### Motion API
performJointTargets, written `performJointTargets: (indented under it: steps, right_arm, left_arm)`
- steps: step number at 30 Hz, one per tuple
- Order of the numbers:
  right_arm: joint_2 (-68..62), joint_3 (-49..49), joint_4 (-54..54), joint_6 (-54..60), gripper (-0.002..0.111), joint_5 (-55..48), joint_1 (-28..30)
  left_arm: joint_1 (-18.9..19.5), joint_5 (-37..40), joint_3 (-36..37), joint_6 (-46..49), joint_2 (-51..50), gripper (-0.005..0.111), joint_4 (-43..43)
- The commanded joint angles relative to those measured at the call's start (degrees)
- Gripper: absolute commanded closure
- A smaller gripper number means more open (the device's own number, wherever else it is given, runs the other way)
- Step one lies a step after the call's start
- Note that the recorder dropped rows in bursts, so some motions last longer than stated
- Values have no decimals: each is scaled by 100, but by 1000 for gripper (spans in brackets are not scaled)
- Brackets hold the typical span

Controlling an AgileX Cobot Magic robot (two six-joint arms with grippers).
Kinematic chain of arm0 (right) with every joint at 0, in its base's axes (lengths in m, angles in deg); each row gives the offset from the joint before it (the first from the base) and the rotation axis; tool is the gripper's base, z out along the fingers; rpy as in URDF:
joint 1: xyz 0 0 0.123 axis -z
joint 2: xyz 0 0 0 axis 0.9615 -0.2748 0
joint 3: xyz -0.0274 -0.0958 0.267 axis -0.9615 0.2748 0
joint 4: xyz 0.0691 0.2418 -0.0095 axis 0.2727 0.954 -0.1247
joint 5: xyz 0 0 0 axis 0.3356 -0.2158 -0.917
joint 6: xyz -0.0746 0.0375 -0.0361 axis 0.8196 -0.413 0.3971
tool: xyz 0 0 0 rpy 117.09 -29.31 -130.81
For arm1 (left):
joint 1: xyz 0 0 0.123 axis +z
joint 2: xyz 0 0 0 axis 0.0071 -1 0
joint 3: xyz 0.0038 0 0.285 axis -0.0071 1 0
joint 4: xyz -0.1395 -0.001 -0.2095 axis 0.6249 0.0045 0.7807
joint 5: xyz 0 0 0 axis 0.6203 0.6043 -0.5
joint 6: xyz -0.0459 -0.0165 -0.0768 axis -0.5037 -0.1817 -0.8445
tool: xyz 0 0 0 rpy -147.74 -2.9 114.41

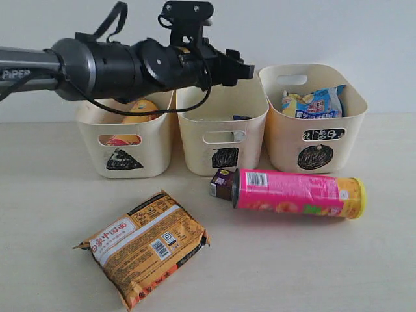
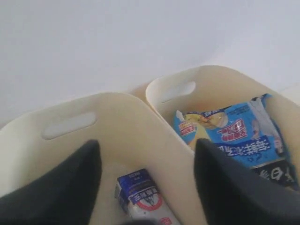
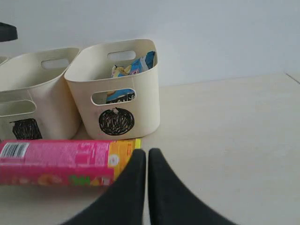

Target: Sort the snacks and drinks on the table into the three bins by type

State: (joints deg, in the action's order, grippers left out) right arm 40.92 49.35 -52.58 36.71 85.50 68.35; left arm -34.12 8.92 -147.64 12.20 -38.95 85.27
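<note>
My left gripper (image 1: 246,69) hangs open over the middle, square-marked bin (image 1: 224,130). In the left wrist view the left gripper (image 2: 146,145) holds nothing, and a small blue-and-white packet (image 2: 142,197) lies in that bin below its jaws. The circle bin (image 1: 315,123) holds a blue noodle packet (image 1: 314,103). In the triangle bin (image 1: 133,143) stands the yellow tube (image 1: 140,110). On the table lie the pink tube (image 1: 296,193) and the orange-brown noodle packet (image 1: 146,246). My right gripper (image 3: 147,153) is shut and empty, higher than the pink tube's (image 3: 61,161) yellow end.
A small dark wrapped item (image 1: 221,184) lies against the pink tube's left end. The three bins stand in a row against the white wall. The right gripper does not show in the exterior view.
</note>
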Motion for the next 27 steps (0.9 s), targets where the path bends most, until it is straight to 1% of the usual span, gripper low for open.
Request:
performJointTargets:
  steps: [1,2,3,4,5,6,7,8,10,16,18,21,27]
  right_arm:
    - [8,23,-26,15,108,6,-13]
    - [8,23,-26,15,108,6,-13]
    - [8,23,-26,4,108,6,-13]
    - [8,23,-26,4,108,6,-13]
    - [8,23,-26,-16,108,6,-13]
    - [8,23,-26,-16,108,6,-13]
    - [8,23,-26,-16,108,6,-13]
    - [8,23,-26,-16,108,6,-13]
    - [8,23,-26,2,108,6,-13]
    - [8,23,-26,2,108,6,-13]
    - [8,23,-26,2,108,6,-13]
    - [8,23,-26,2,108,6,-13]
    - [8,23,-26,2,108,6,-13]
  left_arm:
    - [10,706,-35,-39,405,80,19]
    - [10,941,-35,-39,478,89,-7]
    - [10,1422,-35,0,603,102,-49]
    - [10,1762,-35,59,668,102,-76]
    - [10,2347,-35,214,789,102,-157]
    - [10,2584,-35,331,837,102,-172]
    - [10,3171,-35,553,931,102,-172]
    - [10,3406,-35,620,971,102,-172]
    - [10,4447,-35,966,1096,102,-172]
    - [-27,6792,-35,1641,1160,102,46]
    - [-27,7390,-35,1728,1160,102,66]
    - [-38,7390,-17,1799,1160,102,125]
    - [-79,7390,37,1807,1160,102,552]
